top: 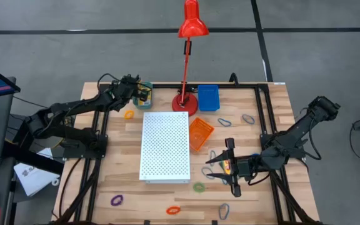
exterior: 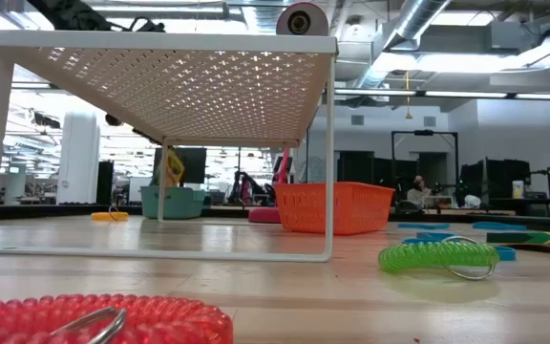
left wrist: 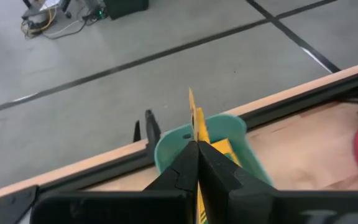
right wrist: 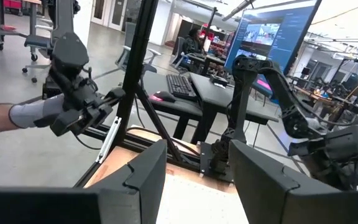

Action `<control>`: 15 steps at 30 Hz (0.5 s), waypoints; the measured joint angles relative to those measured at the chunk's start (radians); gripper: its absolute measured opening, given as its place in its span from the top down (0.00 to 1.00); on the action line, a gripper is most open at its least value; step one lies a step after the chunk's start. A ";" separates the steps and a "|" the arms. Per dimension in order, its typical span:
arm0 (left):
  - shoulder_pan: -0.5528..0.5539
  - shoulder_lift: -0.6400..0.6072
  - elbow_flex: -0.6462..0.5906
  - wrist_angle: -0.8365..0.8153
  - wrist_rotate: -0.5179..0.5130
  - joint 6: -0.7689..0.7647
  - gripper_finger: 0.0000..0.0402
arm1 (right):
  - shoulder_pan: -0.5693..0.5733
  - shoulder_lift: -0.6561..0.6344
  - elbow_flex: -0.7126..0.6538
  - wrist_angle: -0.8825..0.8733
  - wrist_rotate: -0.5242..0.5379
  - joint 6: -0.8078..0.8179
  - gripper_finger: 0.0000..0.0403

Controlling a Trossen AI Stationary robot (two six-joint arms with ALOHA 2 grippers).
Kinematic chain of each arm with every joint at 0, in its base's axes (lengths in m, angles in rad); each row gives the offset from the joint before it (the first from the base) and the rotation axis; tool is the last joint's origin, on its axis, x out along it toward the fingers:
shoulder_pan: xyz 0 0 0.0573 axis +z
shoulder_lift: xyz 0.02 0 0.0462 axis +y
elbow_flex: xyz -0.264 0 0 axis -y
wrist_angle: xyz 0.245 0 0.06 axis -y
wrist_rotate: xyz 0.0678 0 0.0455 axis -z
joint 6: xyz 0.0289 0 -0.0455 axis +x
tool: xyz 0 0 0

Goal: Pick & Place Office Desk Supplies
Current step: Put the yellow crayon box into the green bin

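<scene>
My left gripper [top: 144, 95] is at the table's far left, over a teal bin [left wrist: 229, 134], shut on a flat yellow box [left wrist: 194, 118]. In the low view the box [exterior: 173, 167] stands above the bin [exterior: 172, 201]. More yellow [left wrist: 227, 151] shows inside the bin. My right gripper [top: 212, 162] hovers open and level right of the white perforated board [top: 165, 145], with nothing between its fingers. Small loops lie flat on the wood: orange [top: 129, 114], green [top: 199, 186], purple [top: 116, 200], blue [top: 224, 120], grey [top: 248, 118]. My left gripper pinches the yellow box by its two flat faces [left wrist: 197, 132] between its two fingers, so the box shows edge-on. The fingers slant down toward the table's far edge. The box sticks out ahead of the fingertips, lifted clear, its free end over the teal bin's opening.
A red desk lamp [top: 186, 103] stands at the far middle, with a blue bin [top: 208, 97] to its right and an orange bin [top: 200, 133] beside the board. A red loop [exterior: 94, 320] lies near the front edge. A person's gloved hand [right wrist: 17, 115] shows beyond the table.
</scene>
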 joint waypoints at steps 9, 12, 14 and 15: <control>0.054 -0.001 -0.062 0.071 0.080 -0.002 1.00 | -0.027 0.000 0.000 -0.001 0.000 0.007 0.58; 0.055 -0.002 -0.073 0.080 0.080 0.000 0.99 | -0.038 0.000 0.000 -0.001 -0.001 0.014 0.58; 0.055 -0.002 -0.075 0.078 0.081 -0.001 0.98 | -0.044 0.000 0.000 -0.001 -0.001 0.022 0.58; 0.055 -0.002 -0.075 0.078 0.083 -0.001 0.96 | -0.048 0.000 0.000 -0.001 -0.002 0.025 0.58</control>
